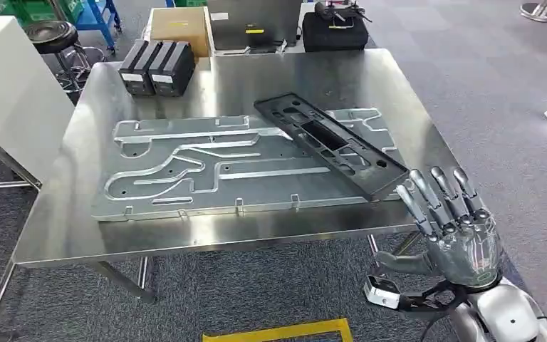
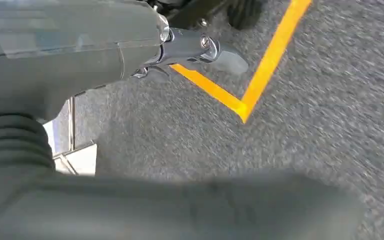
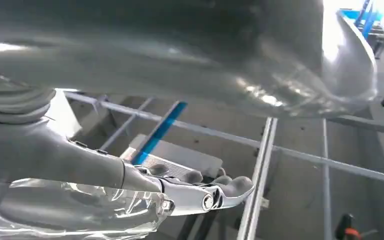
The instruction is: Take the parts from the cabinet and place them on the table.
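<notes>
The black part (image 1: 331, 142) lies flat on the steel surface (image 1: 57, 228), slanted across the right end of a large grey plate (image 1: 206, 167) with cut channels. It rests on the plate and its near end comes close to the front right edge of the surface. So this part seems already delivered.

The right hand (image 1: 450, 217) stands just off that front right corner, palm raised, its fingers (image 1: 438, 187) spread and pointing up. It holds nothing and does not touch the part. In the right wrist view this hand (image 3: 200, 192) is below the edge of the surface, with the table legs behind it. The left hand (image 2: 195, 50) hangs low over the grey carpet, near a yellow floor line (image 2: 265, 65). Only a part of it is visible, but it is open.

Two black boxes (image 1: 155, 68) stand at the far left of the surface, apart from the plate.

I judge that the placing step is finished for this part. The next move probably calls for pulling the right arm clear of the edge without catching the part, then turning toward the cabinet for another one. The cabinet is not visible here.
</notes>
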`<state>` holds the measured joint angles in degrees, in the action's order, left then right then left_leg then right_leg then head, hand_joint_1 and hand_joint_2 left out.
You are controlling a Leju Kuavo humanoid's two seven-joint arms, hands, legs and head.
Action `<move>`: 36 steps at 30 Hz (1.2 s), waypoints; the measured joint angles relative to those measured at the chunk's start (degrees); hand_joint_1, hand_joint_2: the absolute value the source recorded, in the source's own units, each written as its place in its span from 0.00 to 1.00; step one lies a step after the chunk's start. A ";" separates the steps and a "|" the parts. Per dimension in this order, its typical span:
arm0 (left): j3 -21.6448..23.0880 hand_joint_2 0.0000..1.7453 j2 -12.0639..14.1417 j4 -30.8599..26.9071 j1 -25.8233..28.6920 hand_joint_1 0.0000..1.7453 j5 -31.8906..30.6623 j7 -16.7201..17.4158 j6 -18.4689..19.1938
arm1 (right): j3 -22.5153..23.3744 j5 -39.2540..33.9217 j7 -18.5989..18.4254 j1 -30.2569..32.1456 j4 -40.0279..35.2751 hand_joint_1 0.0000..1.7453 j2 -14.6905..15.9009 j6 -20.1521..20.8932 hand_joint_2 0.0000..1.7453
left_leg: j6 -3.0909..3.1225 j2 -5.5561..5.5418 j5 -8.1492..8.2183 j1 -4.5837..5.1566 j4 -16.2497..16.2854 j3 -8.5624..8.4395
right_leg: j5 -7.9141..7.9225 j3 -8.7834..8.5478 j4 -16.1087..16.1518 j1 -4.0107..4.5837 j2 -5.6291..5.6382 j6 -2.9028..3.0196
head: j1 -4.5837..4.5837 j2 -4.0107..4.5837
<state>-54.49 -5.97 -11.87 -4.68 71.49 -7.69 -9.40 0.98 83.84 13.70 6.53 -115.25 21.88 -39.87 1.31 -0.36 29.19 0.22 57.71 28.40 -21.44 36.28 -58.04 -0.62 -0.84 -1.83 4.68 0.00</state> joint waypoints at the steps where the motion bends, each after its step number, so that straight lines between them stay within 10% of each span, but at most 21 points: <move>1: -0.07 0.00 0.00 0.00 -0.04 0.00 0.00 -0.02 -0.20 | 0.00 -0.37 0.07 0.26 -0.24 0.00 -0.54 0.00 0.00 | 0.49 0.25 -0.95 -0.45 -0.46 0.38 | -0.08 0.39 -0.28 -0.24 0.22 -0.30 | 0.00 0.00; 4: -0.24 0.00 0.17 -0.02 -0.36 0.00 0.00 -0.11 -0.57 | -0.09 -2.56 0.61 -0.64 0.00 0.00 -2.67 0.00 0.00 | 1.17 0.65 -2.67 -0.22 -0.40 2.44 | -9.79 3.54 -9.31 -0.40 0.48 -0.93 | 0.00 0.00; 6: -0.55 0.00 0.17 -0.02 -0.32 0.00 0.00 -0.15 -0.87 | -0.31 -4.61 1.68 -0.96 0.74 0.00 -4.19 0.00 0.00 | 1.15 0.71 -3.83 0.00 -0.25 4.09 | -13.23 4.91 -16.59 -0.48 0.49 -1.20 | 0.00 0.00; 8: -0.85 0.00 0.22 -0.02 -0.29 0.00 0.00 -0.22 -1.11 | -0.46 -6.28 3.13 -1.79 1.92 0.00 -5.57 0.00 0.00 | 1.01 0.75 -4.97 0.15 0.00 5.90 | -10.66 2.19 -15.71 -0.53 0.49 -1.03 | 0.00 0.00; 10: -1.22 0.00 0.22 -0.02 -0.36 0.00 0.00 -0.22 -1.33 | -0.46 -7.32 4.35 -2.46 2.67 0.00 -6.60 0.00 0.00 | 0.79 0.68 -5.98 0.22 0.21 7.23 | -7.44 -4.74 -6.55 -0.47 0.55 -0.43 | 0.00 0.00; 12: -1.44 0.00 0.22 -0.04 -0.32 0.00 0.00 -0.22 -1.42 | -0.44 -7.65 4.61 -3.21 3.04 0.00 -7.15 -0.02 0.00 | 0.16 0.51 -6.91 0.34 0.33 7.73 | -9.37 -9.97 1.61 0.18 0.72 0.39 | 0.02 0.00; 16: -1.64 0.00 0.24 -0.04 -0.08 0.00 0.00 -0.22 -1.62 | -0.39 -9.03 6.12 -3.85 3.98 0.00 -8.44 -0.02 0.00 | -1.32 0.37 -8.79 0.30 -0.48 7.76 | -6.92 -8.66 2.42 0.14 0.67 2.13 | 0.00 0.00; 20: -2.01 0.00 0.31 -0.04 0.01 0.00 0.00 -0.15 -2.23 | 0.11 -13.05 10.63 -4.24 6.32 0.00 -11.81 0.00 0.00 | -2.01 0.32 4.10 -0.22 11.09 10.97 | -3.83 -5.32 2.60 0.05 0.41 3.03 | 0.00 0.00; 22: -2.05 0.00 0.31 -0.04 0.02 0.00 0.00 0.09 -2.51 | 0.96 -17.10 12.59 -4.09 8.42 0.00 -14.19 0.00 0.00 | -2.36 0.33 5.79 -0.33 17.31 11.41 | -2.48 -3.28 2.45 0.06 0.31 2.91 | 0.00 0.00; 23: -2.05 0.00 0.35 -0.04 0.01 0.00 0.00 0.48 -2.56 | 1.77 -20.07 13.65 -3.70 10.00 0.00 -15.98 0.00 0.00 | -2.58 0.34 3.63 -0.49 17.72 10.25 | -1.63 -2.03 2.27 0.01 0.23 2.74 | 0.00 0.00; 26: -2.03 0.00 0.55 -0.09 0.00 0.00 0.00 0.96 -2.58 | 3.67 -29.45 15.78 -1.37 14.48 0.00 -19.87 -0.02 0.00 | -3.01 0.29 -1.55 -0.95 8.43 2.11 | -0.12 0.94 1.06 -0.20 0.05 1.96 | 0.00 0.00; 28: -2.03 0.00 0.74 -0.20 0.08 0.00 0.00 0.98 -2.62 | 4.92 -36.12 17.12 0.53 18.15 0.00 -22.65 -0.07 0.00 | -2.51 -0.12 2.46 -0.77 -1.48 -4.70 | 0.29 2.03 -0.28 0.09 -0.07 1.38 | 0.00 0.00; 32: -2.03 0.00 0.89 -0.26 0.62 0.00 0.00 0.98 -2.88 | 10.59 -42.21 19.34 0.02 32.17 0.00 -28.22 0.24 0.00 | -0.39 0.72 1.42 -0.84 -1.45 -3.21 | 1.93 2.36 -0.11 -0.23 0.29 0.04 | -0.02 0.00; 36: -2.03 0.00 1.09 -0.33 0.59 0.00 0.00 1.09 -2.93 | 16.86 -46.41 22.32 -2.24 45.83 0.00 -30.53 0.11 0.00 | 0.63 0.95 -1.40 -0.30 -1.29 0.26 | -10.99 6.07 -13.42 -0.62 0.63 -0.79 | 0.00 0.00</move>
<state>-56.52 -4.87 -12.20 -4.09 71.49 -6.60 -12.33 17.84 37.44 36.02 4.29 -69.42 -8.66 -39.76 1.94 0.58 27.79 -0.09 56.42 28.66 -32.44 42.36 -71.46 -1.24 -0.20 -2.62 4.68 0.00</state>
